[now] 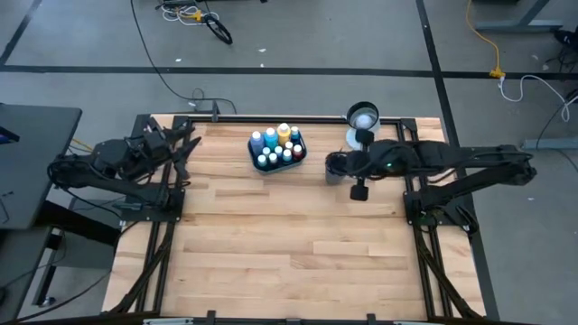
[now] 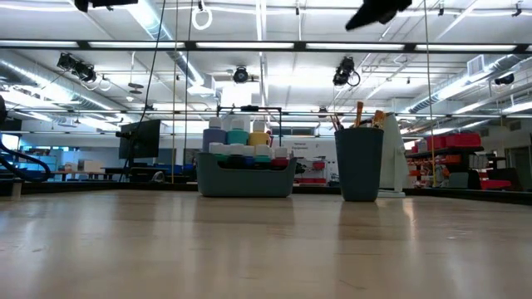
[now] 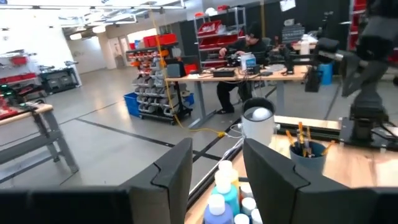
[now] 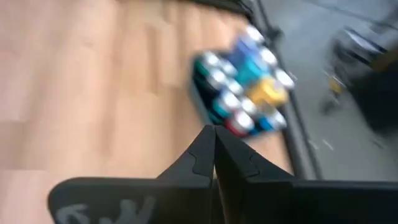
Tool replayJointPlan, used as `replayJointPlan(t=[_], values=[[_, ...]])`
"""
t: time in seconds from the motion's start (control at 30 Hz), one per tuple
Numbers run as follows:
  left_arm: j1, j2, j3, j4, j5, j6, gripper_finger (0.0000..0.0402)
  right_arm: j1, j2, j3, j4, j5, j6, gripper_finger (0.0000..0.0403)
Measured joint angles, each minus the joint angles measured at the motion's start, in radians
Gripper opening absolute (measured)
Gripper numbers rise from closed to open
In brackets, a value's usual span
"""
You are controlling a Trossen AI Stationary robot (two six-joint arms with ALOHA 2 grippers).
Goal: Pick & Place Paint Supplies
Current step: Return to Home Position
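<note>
Our right gripper (image 4: 212, 134) has its two dark fingers pressed tip to tip with nothing between them. It hangs above the far right part of the table (image 1: 271, 253) and points toward the teal tray (image 2: 245, 177). In the low view only a dark piece of that arm shows, at the top edge.

Our left gripper (image 3: 217, 149) waits folded back at the table's left edge. Its fingers stand apart with a clear gap and hold nothing.

The paint bottles (image 1: 277, 147) stand upright in the tray, packed together so that they touch one another. From above we see round tops in blue, teal, white and yellow, and one reddish top at a corner. From table height a row of short bottles with white caps fills the front, and taller blue, teal and yellow ones rise behind them.

The brushes (image 2: 359, 112) stand in the dark blue cup (image 2: 360, 162). They are thin, they lean a little, and their ends show orange-brown and dark above the rim.

In the low view the cup sits just beside the tray on its right, with a gap between the two. A white cylinder (image 1: 361, 117) stands behind the cup at the table's far edge.

Beyond the table, the left wrist view shows a person (image 3: 245, 46) sitting at a desk.
</note>
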Motion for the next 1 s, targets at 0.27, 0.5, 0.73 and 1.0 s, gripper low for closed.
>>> replayJointPlan(t=[0.27, 0.5, 0.73, 1.0], values=[[0.000, -0.061, 0.000, -0.089, 0.155, -0.012, 0.0152, 0.000, -0.067, -0.024, 0.180, -0.258, -0.050, 0.0011], [0.000, -0.169, -0.125, 0.001, 0.240, -0.008, 0.0152, 0.000, -0.112, -0.270, 0.487, -0.311, -0.072, 0.0011], [0.000, -0.286, -0.360, 0.198, 0.223, -0.040, 0.0152, -0.013, -0.212, -0.510, 0.811, -0.313, -0.133, 0.0011], [0.000, -0.325, -0.530, 0.373, 0.222, 0.022, 0.0152, -0.057, -0.404, -0.679, 0.850, -0.313, -0.027, 0.0011]])
